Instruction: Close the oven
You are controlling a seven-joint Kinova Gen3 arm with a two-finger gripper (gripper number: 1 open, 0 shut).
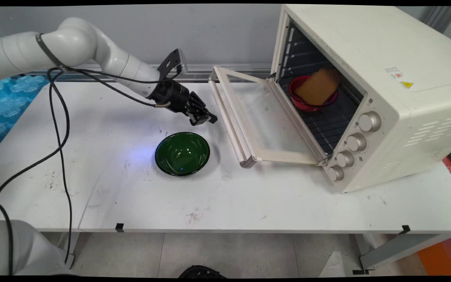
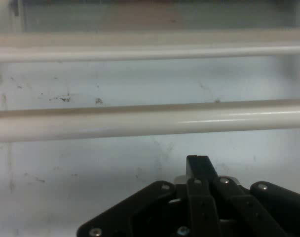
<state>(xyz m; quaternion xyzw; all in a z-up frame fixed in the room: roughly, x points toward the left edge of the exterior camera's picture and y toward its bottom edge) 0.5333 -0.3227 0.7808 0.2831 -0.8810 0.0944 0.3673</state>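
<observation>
- The claw point(image 1: 206, 118) hangs above the white counter point(image 1: 249, 196), empty, its two fingers point(image 2: 199, 168) pressed together with no gap showing between them in the hand view.
- It points toward the handle bar point(image 1: 225, 117) of the oven door point(image 1: 266, 121) and sits just beside it, not touching.
- In the hand view the handle bar point(image 2: 150, 121) runs straight across in front of the fingertips, with the door's frame edge point(image 2: 150, 47) parallel to it farther off.
- The door of the cream toaster oven point(image 1: 374, 78) is swung fully down, so its glass pane lies nearly flat over the counter.
- Inside the oven, on the wire rack point(image 1: 327, 125), sits a red bowl point(image 1: 307, 102) with a tan, slab-shaped piece point(image 1: 317, 88) leaning in it; what the piece is made of cannot be told.
- A dark green bowl point(image 1: 182, 153) stands upright and empty on the counter, just below the claw in the main view and left of the door's handle, clear of both.
- Four round knobs point(image 1: 352, 143) run down the oven's front panel, right of the opening.
- Black cables point(image 1: 59, 129) droop from the arm to the counter's left side.
- A blue textured sheet point(image 1: 6, 102) lies past the counter's left edge.
</observation>
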